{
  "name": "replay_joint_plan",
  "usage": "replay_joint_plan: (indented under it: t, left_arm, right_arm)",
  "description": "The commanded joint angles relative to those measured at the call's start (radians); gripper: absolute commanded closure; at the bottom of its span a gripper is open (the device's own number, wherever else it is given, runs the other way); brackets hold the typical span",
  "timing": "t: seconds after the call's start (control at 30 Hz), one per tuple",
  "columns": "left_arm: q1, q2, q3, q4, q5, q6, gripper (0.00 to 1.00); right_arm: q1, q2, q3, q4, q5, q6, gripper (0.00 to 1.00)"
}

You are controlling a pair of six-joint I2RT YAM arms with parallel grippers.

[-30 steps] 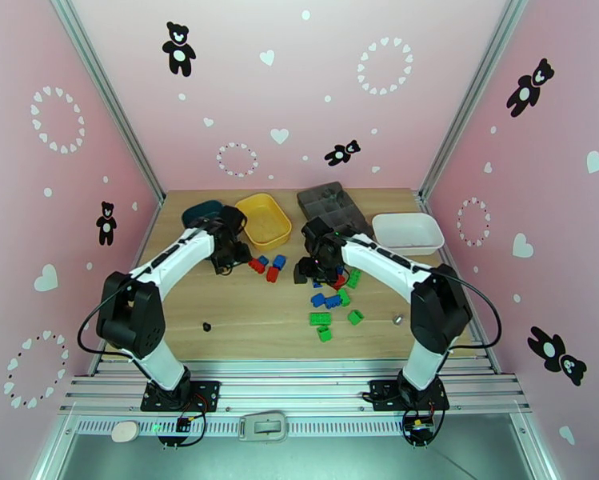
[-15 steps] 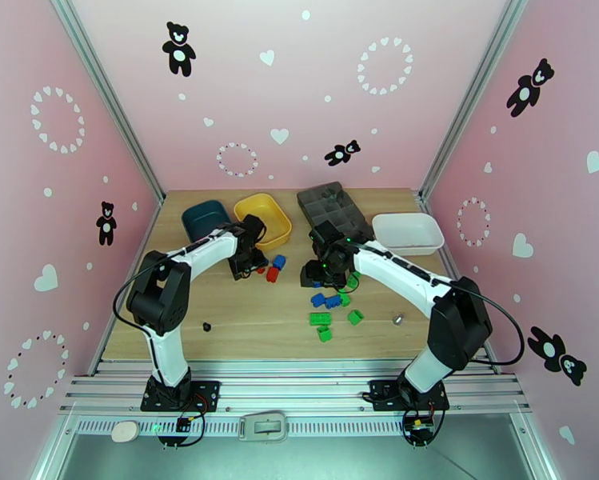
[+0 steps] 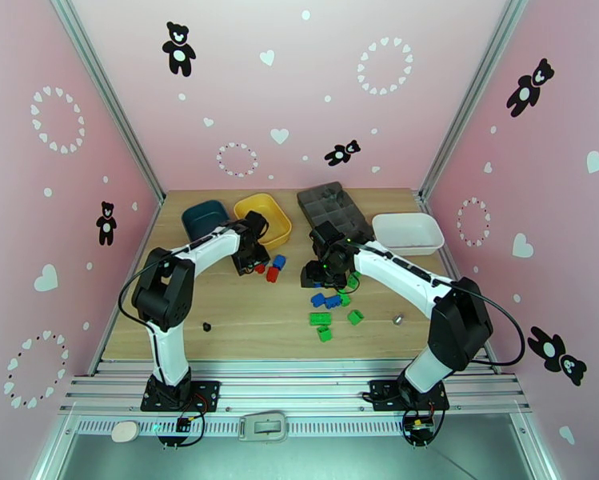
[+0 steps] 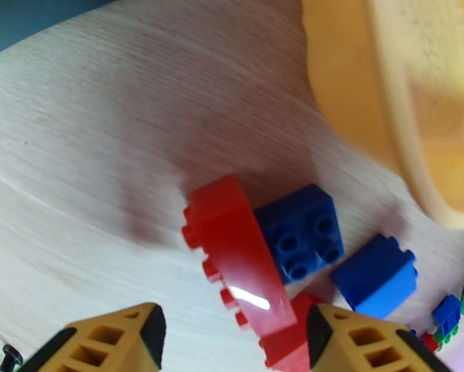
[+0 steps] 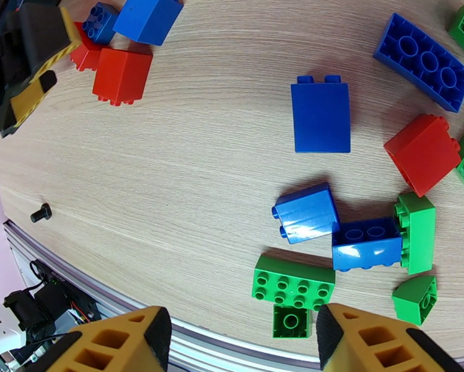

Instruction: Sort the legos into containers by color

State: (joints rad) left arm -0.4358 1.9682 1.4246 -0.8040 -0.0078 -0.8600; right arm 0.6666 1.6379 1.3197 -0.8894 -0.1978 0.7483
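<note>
Lego under left gripper [image 4: 232, 330]: red curved brick [image 4: 241, 261], lying on its side, studs facing left in the wrist view, long axis slanting up-left to down-right; on the surface [image 3: 251, 330] just nearside of the yellow tray [image 3: 267, 214].
Left gripper: fingers apart, straddling that brick, no clamp seen.
Right gripper [image 5: 244, 333]: fingers apart, empty, above the mid-surface scatter.
Trays: four along the far edge; teal tray [image 3: 203, 218], yellow, dark grey compartment tray, white tray [image 3: 407, 232].
Legos [image 5: 321, 116], right wrist count: six blue, six green, three red.

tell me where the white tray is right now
In the top view, the white tray sits at the far right, just right of the dark grey compartment tray.
</note>
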Motion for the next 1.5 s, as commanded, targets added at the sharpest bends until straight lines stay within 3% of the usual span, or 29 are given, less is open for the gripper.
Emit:
replay_joint_plan:
  t: [0.0,0.13,0.33,0.53,0.83,1.03,1.23,1.37,1.47]
  left_arm:
    - [-0.012,0.044,0.032,0.002,0.006,-0.003,0.39]
    - [-0.013,0.026,0.013,0.011,-0.012,-0.005,0.47]
    - [-0.013,0.006,0.008,0.003,-0.023,0.011,0.67]
    - [-0.013,-0.062,-0.032,0.003,-0.019,0.024,0.73]
    - [0.011,-0.238,-0.058,-0.077,-0.069,0.084,0.74]
    - [0.138,-0.293,-0.008,-0.128,-0.07,0.162,0.73]
    - [0.301,-0.205,0.156,-0.187,-0.054,0.269,0.72]
    - [0.365,-0.089,0.292,-0.228,-0.046,0.322,0.71]
    - [0.39,-0.01,0.381,-0.249,-0.029,0.351,0.63]
  right_arm:
    - [0.0,0.0,0.026,-0.027,0.003,-0.015,0.33]
    - [-0.002,-0.01,0.016,-0.026,0.006,-0.011,0.33]
    - [-0.002,-0.005,0.01,-0.01,-0.002,-0.006,0.33]
    - [-0.002,0.021,0.028,0.006,-0.015,-0.005,0.33]
    - [0.006,0.093,0.092,0.03,-0.055,-0.006,0.34]
    - [0.033,0.178,0.179,0.045,-0.097,-0.003,0.34]
    - [0.065,0.284,0.338,0.025,-0.142,0.004,0.34]
    - [0.075,0.325,0.418,-0.001,-0.153,0.002,0.34]
    - [0.076,0.325,0.438,-0.02,-0.143,-0.005,0.34]
